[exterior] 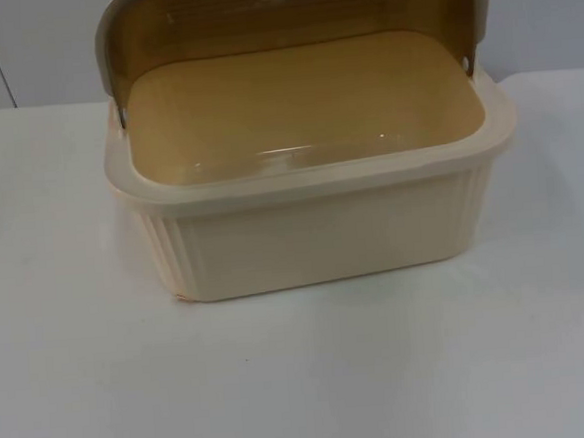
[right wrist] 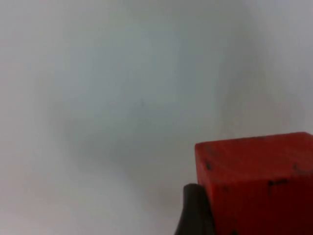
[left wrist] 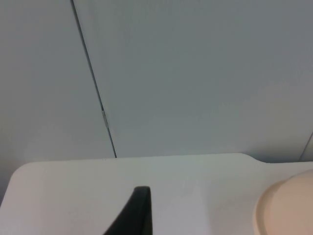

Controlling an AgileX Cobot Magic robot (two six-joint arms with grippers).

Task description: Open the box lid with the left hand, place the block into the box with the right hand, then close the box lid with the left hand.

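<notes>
A cream ribbed box (exterior: pixel 314 240) stands at the middle of the table by the back wall. Its translucent brown lid (exterior: pixel 288 14) is swung up and back, and the tan inside (exterior: pixel 304 103) holds nothing. A red block (right wrist: pixel 254 171) with dark scuffs sits tight against a black fingertip (right wrist: pixel 195 213) of my right gripper (right wrist: pixel 254 223), which is shut on it, with only blurred grey behind. My left gripper (left wrist: pixel 139 215) hovers high over the table near the wall, and a curved piece of the box's rim (left wrist: pixel 283 208) lies just beside it.
The white table (exterior: pixel 303 379) has free room in front of the box and on both sides. A grey partition wall (left wrist: pixel 195 73) with a dark vertical seam (left wrist: pixel 95 93) closes off the table's far edge.
</notes>
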